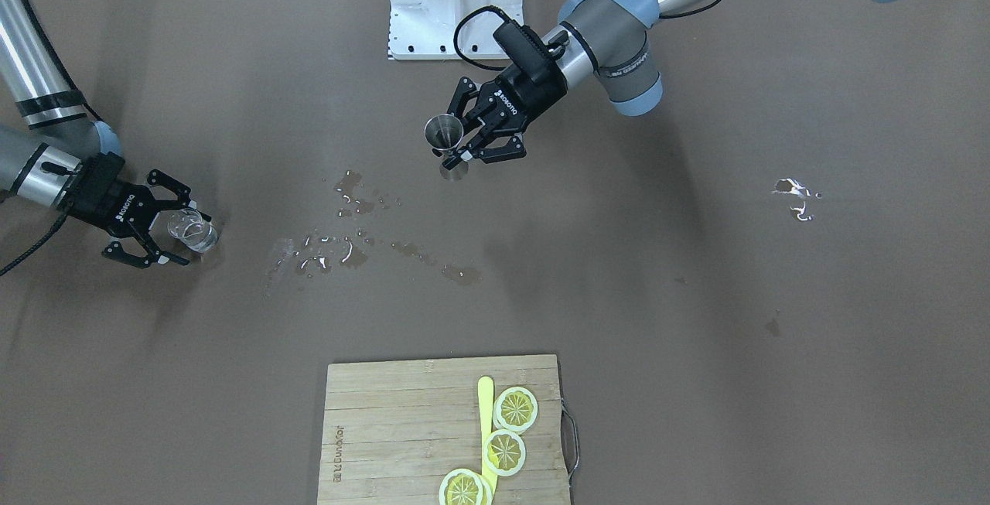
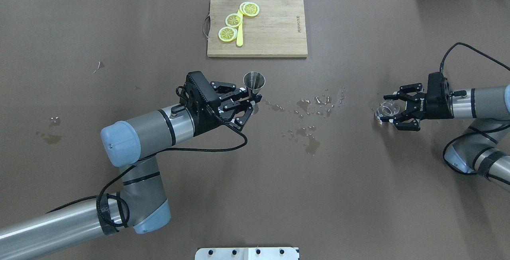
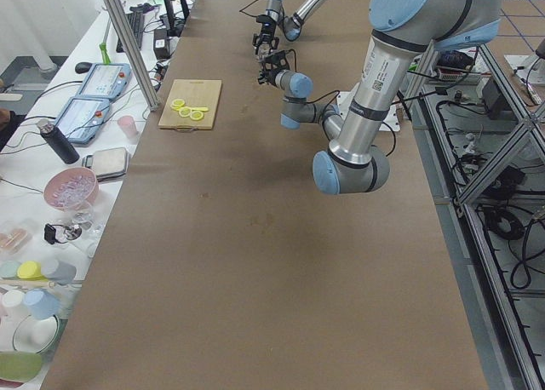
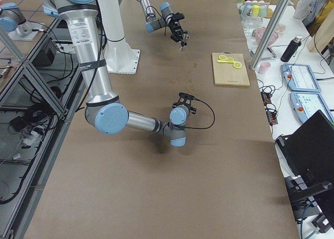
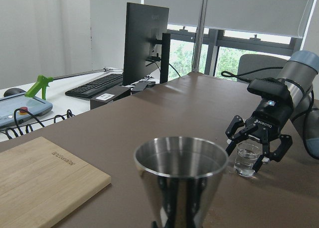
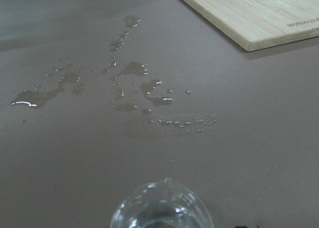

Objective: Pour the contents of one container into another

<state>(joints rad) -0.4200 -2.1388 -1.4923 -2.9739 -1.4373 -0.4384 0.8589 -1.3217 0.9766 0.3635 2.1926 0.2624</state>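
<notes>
The left gripper (image 2: pixel 252 100) clamps an upright metal cup (image 2: pixel 254 81) at mid-surface (image 2: pixel 358 192), the right gripper (image 2: pixel 389 109) spread around a small glass (image 2: pixel 383 111) well apart, where puddles (image 2: pixel 306 108) warn that a hasty tilt could spill more.

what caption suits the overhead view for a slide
Left tool holds a steel cone-shaped jigger upright; open right tool flanks a clear glass across a spill-dotted brown table

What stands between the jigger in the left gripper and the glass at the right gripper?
Nothing upright. Only spilled liquid lies flat on the table between the jigger and the glass; the cutting board sits off that line.
</notes>
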